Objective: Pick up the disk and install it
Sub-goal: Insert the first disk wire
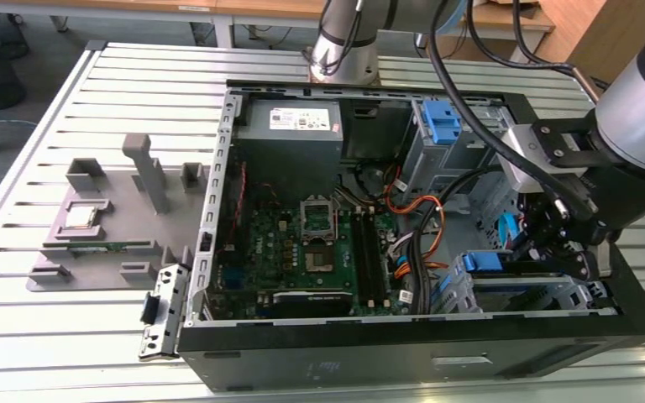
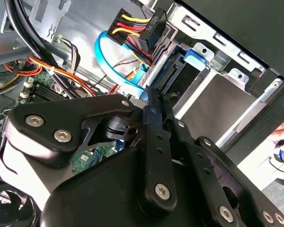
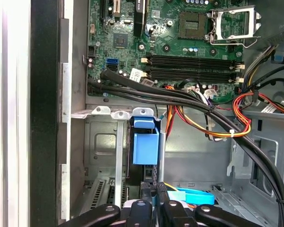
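The disk [image 3: 145, 142] stands edge-on in the drive bay at the case's front corner, its blue carrier tab uppermost. In the exterior view its blue frame [image 1: 485, 261] shows in the bay at the lower right of the open computer case [image 1: 412, 357]. My gripper [image 3: 151, 194] hangs over that bay with its fingers together. In the second wrist view the gripper tip [image 2: 150, 92] sits right at the disk's connector end [image 2: 166, 79]. I cannot tell whether they touch. In the exterior view the gripper [image 1: 574, 256] reaches down into the case beside the bay.
Black and coloured cables [image 3: 180, 94] cross just above the bay, and a blue data cable [image 2: 109, 66] loops nearby. The motherboard [image 1: 300, 243] covers part of the case floor. A grey power-supply box [image 1: 289, 119] and a blue bracket [image 1: 443, 122] sit at the far end. A grey fixture [image 1: 110, 218] stands at the exterior view's left.
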Available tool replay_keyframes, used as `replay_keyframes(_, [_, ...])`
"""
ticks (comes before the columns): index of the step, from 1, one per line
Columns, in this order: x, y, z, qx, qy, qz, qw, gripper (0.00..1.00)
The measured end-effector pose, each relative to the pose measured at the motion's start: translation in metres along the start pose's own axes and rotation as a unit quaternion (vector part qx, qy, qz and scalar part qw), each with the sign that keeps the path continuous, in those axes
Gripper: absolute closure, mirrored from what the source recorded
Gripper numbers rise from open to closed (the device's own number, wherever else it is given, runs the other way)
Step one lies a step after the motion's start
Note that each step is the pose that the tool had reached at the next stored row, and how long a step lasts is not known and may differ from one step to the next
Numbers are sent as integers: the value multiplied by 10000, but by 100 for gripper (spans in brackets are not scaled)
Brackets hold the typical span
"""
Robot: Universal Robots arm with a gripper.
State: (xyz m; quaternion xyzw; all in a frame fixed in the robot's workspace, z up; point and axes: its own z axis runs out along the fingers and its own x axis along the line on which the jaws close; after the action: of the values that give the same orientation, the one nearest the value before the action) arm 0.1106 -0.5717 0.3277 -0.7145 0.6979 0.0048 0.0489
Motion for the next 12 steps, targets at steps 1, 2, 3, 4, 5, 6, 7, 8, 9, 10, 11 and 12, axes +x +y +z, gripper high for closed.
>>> replay_keyframes(1, [0, 0, 0, 0, 0, 0, 10000, 84])
replay_keyframes(2, [0, 0, 0, 0, -1, 0, 10000, 84])
replay_keyframes(3, [-1, 0, 6, 0, -8, 0, 10000, 84])
replay_keyframes(4, [0, 0, 6, 0, -7, 0, 10000, 83])
replay_keyframes(5, [0, 0, 6, 0, -6, 0, 10000, 77])
replay_keyframes(6, [0, 0, 5, 0, -4, 0, 10000, 77])
replay_keyframes(7, [0, 0, 2, 0, -1, 0, 10000, 77])
replay_keyframes(8, [0, 0, 1, 0, -1, 0, 10000, 70])
replay_keyframes(9, [0, 0, 1, 0, -1, 0, 10000, 70])
replay_keyframes(10, [0, 0, -5, 0, 0, 0, 10000, 70])
replay_keyframes(11, [-2, -1, -20, 0, 0, 0, 10000, 70])
replay_keyframes(12, [-4, -3, -42, 0, -1, 0, 10000, 70])
